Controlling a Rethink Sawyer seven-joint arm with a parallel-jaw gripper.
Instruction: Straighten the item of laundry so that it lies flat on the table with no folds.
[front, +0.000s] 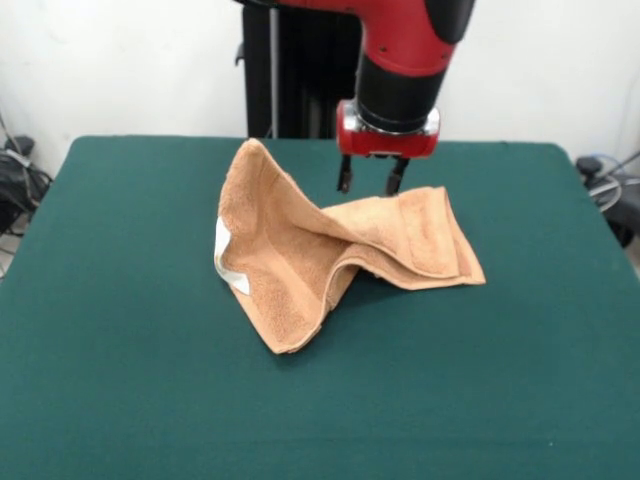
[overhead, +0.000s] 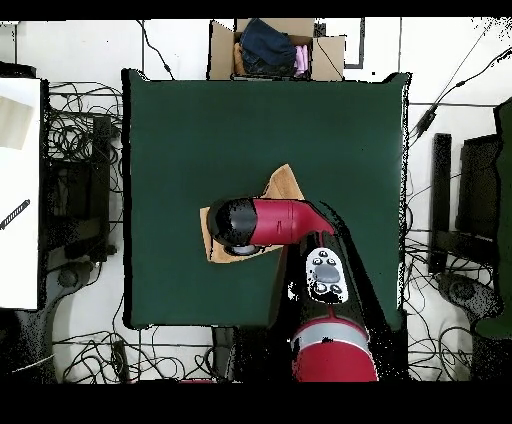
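Note:
The tan terry towel (front: 340, 245) lies crumpled and folded on the dark green table (front: 120, 340), near its middle. One corner stands up at the left, and a white label (front: 226, 258) shows on its left edge. A folded flap lies to the right. My gripper (front: 370, 182) hangs just above the towel's back edge, its two fingers apart and holding nothing. In the overhead view the arm covers most of the towel (overhead: 285, 185), and the gripper itself is hidden under the arm.
A cardboard box (overhead: 275, 48) with clothes stands beyond the table's far edge in the overhead view. Cables and equipment lie on the floor on both sides. The robot's black pedestal (front: 290, 70) stands behind the table.

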